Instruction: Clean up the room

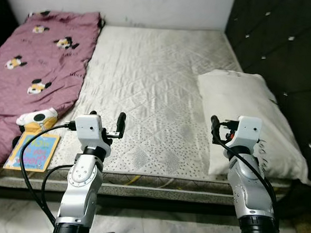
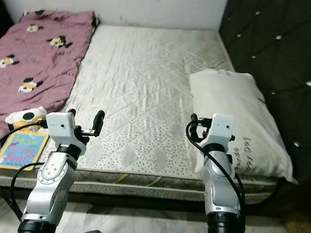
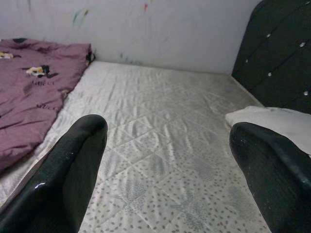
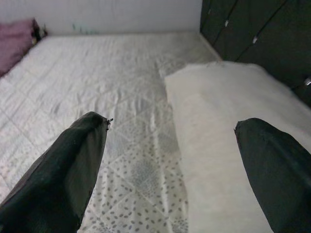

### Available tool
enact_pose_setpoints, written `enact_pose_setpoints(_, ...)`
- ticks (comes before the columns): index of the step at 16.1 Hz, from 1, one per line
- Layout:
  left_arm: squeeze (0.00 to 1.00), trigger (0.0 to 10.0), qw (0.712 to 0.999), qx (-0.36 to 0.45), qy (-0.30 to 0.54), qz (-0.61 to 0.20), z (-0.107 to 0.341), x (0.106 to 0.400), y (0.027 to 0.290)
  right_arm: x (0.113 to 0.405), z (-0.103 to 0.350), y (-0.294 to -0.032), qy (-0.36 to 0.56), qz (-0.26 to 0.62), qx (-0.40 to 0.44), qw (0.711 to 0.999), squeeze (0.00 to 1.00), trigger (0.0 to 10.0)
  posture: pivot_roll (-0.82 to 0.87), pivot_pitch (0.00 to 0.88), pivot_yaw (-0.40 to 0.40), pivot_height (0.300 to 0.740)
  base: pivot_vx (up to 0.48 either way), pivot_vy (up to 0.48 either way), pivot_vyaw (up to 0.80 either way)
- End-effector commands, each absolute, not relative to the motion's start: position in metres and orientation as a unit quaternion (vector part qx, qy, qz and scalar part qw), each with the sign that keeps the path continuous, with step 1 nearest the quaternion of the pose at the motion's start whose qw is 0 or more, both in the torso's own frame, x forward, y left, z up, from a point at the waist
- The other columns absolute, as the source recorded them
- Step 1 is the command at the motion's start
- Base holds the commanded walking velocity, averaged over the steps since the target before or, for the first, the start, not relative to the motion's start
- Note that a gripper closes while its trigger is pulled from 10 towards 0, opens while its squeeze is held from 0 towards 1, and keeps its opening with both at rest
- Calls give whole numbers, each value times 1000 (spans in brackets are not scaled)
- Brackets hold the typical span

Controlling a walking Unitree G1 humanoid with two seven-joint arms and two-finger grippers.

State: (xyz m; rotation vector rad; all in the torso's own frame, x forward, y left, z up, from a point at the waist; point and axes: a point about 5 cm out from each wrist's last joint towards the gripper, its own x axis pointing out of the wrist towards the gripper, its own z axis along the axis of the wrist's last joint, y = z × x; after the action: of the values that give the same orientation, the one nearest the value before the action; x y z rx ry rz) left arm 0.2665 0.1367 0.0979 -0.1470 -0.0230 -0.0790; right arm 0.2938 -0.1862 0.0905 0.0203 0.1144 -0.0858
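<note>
Across the head views, a mattress [image 1: 151,95] carries a purple blanket [image 1: 37,56] at left, a white pillow [image 1: 250,117] at right, and a book [image 1: 33,151] beside a soft toy [image 1: 37,118] on its near left edge. Left wrist view: left gripper [image 3: 167,170] spread wide, empty, above the mattress. Right wrist view: right gripper [image 4: 172,170] spread wide, empty, over the pillow's near edge.
</note>
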Motion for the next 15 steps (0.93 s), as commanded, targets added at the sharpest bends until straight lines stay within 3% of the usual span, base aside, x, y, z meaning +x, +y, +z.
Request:
enact_pose_setpoints(1, 0, 10000, 996, -74, -13, -41, 98, 266, 138, 298, 92, -185, 54, -42, 11, 998, 0, 10000, -29, 0, 30, 740, 431, 0, 0)
enact_pose_setpoints(7, 0, 10000, 997, -67, -17, -37, 102, 272, 140, 306, 99, -170, 34, -27, 23, 999, 0, 10000, -34, 1, 51, 740, 405, 0, 0)
enact_pose_setpoints(11, 0, 10000, 998, -68, 4, -13, 95, 272, 138, 306, 104, -163, 14, -6, -2, 1000, 0, 10000, -43, 5, 56, 740, 0, 0, 0)
enact_pose_setpoints(15, 0, 10000, 997, -72, -1, -19, 97, 272, 135, 307, 103, -164, 17, -9, 6, 1000, 0, 10000, -41, 9, 54, 740, 0, 425, 0)
